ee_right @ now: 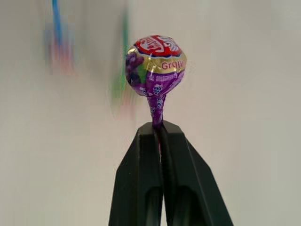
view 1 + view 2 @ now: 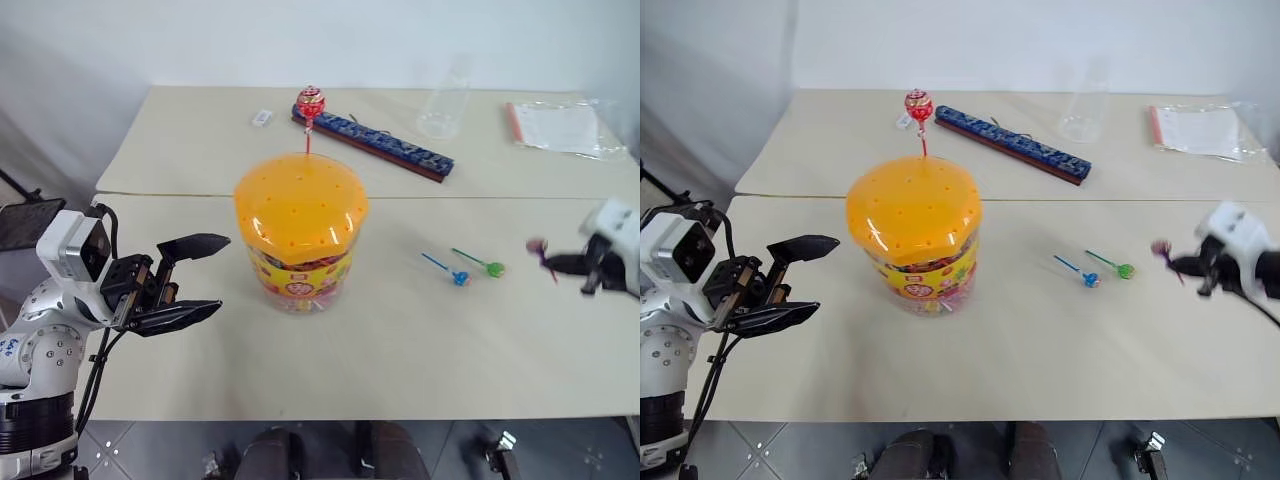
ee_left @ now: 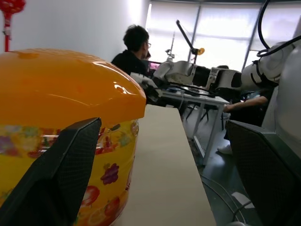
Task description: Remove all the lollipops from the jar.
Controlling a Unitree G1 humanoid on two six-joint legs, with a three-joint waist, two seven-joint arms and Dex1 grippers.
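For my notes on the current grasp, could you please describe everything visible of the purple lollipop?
The purple lollipop is a small round candy in a shiny purple wrapper with a red-and-gold top and grape print. It stands out past the tips of the right hand, whose black fingers are shut on its stick, held above the table's right side.

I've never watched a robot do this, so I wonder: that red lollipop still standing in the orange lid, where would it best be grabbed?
Probably by its thin stick, just beneath the candy head. The red lollipop stands upright from a hole at the back of the jar lid, its stick bare above the dome. Coming from above, fingers either side, then pulling straight up seems best; the right gripper holds the purple lollipop likewise.
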